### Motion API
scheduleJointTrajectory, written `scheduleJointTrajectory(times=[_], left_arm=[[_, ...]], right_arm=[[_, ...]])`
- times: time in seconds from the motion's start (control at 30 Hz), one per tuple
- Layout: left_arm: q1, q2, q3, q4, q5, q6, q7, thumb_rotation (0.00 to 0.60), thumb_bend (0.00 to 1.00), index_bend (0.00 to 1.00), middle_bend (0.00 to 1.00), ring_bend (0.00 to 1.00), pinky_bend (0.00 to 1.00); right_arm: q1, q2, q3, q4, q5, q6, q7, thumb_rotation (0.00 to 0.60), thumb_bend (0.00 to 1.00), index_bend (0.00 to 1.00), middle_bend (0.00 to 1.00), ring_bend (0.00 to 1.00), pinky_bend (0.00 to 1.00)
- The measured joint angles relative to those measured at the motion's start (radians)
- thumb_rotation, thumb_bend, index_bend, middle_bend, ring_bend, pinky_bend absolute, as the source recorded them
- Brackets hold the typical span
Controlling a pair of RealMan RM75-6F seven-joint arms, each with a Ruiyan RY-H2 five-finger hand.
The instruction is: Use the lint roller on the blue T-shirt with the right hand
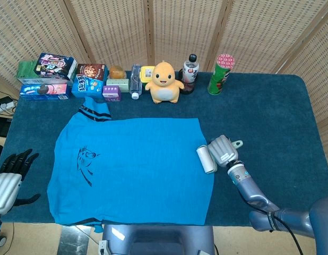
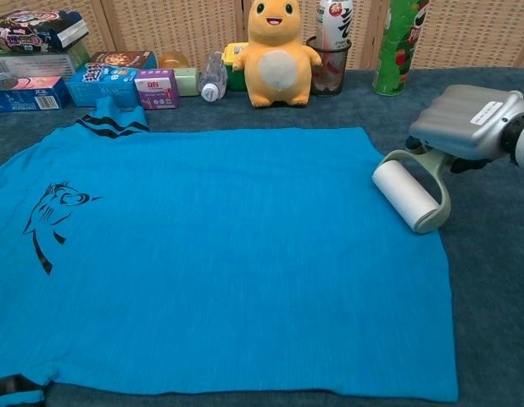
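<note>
The left hand [image 1: 9, 175] is held above the desk's [image 1: 270, 117] left edge, fingers apart, holding nothing. The blue T-shirt [image 1: 137, 170] is lying flat. At its right edge, the right hand [image 1: 223, 151] is gripping the lint roller [image 1: 206, 159].
</note>
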State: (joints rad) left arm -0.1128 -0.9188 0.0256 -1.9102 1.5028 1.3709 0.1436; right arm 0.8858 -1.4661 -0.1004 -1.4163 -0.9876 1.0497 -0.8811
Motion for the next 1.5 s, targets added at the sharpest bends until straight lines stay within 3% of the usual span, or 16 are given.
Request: scheduleJointTrajectory(times=[0.4,0.73,1.13,1.5], left_arm=[[0.002,0.008,0.002,0.004,0.007,0.005,-0.021,0.6,0.14,0.0,0.0,0.0,0.02],[0.0,0.013,0.004,0.011,0.014,0.002,-0.039,0.6,0.14,0.0,0.0,0.0,0.02],[0.0,0.017,0.004,0.015,0.012,0.001,-0.051,0.6,0.14,0.0,0.0,0.0,0.02],[0.001,0.013,0.005,0.011,0.012,0.002,-0.035,0.6,0.14,0.0,0.0,0.0,0.02]], right_arm=[[0.079,0.061,0.174,-0.178,0.19,-0.108,0.046,0.6,1.0,0.52,0.7,0.79,1.0],[0.19,-0.024,0.23,-0.279,0.402,-0.041,-0.1,0.6,1.0,0.52,0.7,0.79,1.0],[0.278,-0.28,0.249,-0.267,0.501,0.15,-0.251,0.6,1.0,0.52,0.7,0.79,1.0],[0.208,-0.331,0.133,-0.148,0.411,0.166,-0.22,0.6,1.0,0.52,0.7,0.79,1.0]])
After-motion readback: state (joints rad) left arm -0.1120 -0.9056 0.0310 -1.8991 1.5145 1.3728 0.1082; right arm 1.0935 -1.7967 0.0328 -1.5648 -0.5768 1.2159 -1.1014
